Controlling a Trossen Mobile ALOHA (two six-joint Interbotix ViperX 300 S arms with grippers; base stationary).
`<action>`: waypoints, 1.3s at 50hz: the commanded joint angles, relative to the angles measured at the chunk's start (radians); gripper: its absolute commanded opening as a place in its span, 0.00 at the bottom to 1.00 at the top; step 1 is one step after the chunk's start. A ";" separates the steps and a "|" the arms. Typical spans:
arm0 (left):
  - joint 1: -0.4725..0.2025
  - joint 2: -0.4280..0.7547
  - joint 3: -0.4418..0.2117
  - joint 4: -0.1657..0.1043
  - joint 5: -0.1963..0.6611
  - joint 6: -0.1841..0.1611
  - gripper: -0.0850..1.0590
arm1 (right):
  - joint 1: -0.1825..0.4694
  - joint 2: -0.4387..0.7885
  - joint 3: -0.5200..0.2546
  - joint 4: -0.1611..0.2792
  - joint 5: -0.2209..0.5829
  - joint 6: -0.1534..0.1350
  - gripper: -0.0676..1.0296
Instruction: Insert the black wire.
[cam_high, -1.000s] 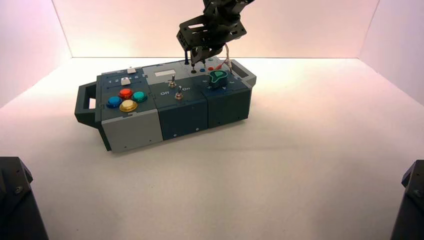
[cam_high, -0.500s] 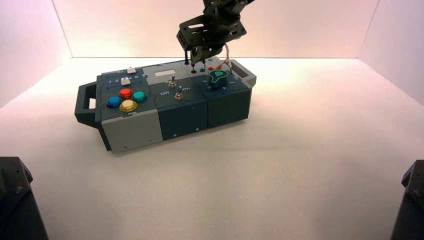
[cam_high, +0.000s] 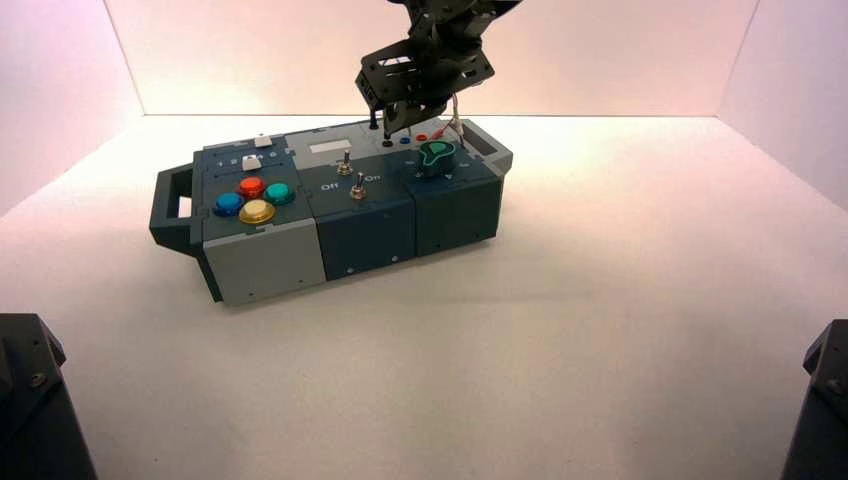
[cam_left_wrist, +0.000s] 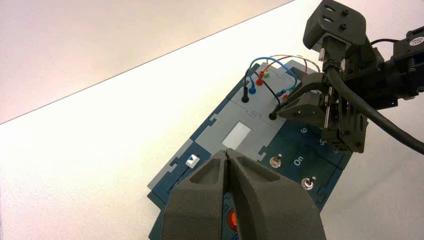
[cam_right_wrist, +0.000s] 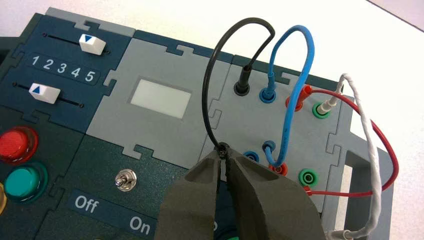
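Observation:
The black wire (cam_right_wrist: 210, 85) arches over the grey socket panel (cam_right_wrist: 160, 130) at the box's (cam_high: 360, 230) far right. One plug (cam_right_wrist: 243, 80) stands in a far-row black socket. My right gripper (cam_right_wrist: 223, 156) is shut on the other plug (cam_right_wrist: 222, 149), whose tip sits at the near-row black socket; how deep it goes is hidden. In the high view the right gripper (cam_high: 392, 125) hangs over that panel. The left wrist view shows this plug (cam_left_wrist: 273, 115) upright beside the right fingertips (cam_left_wrist: 295, 107). My left gripper (cam_left_wrist: 228, 154) is shut and empty, held back over the button end.
A blue lead (cam_right_wrist: 295, 60), a red lead (cam_right_wrist: 385, 150) and a white lead (cam_right_wrist: 367, 130) loop over the same panel, close to the black wire. A green knob (cam_high: 436, 153), two toggles (cam_high: 357, 185) and coloured buttons (cam_high: 252, 198) lie nearer. White walls enclose the table.
The right gripper has sunk slightly over the socket panel, still shut on the plug. The box has not moved.

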 joint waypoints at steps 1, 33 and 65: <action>0.003 -0.006 -0.012 0.000 -0.008 0.000 0.05 | 0.003 -0.008 0.002 0.002 0.008 0.000 0.04; 0.003 -0.006 -0.011 -0.002 -0.011 0.000 0.05 | 0.003 0.048 0.009 0.002 0.018 0.000 0.04; 0.003 -0.006 -0.009 -0.003 -0.012 -0.006 0.05 | 0.003 -0.064 -0.023 0.002 0.083 0.002 0.35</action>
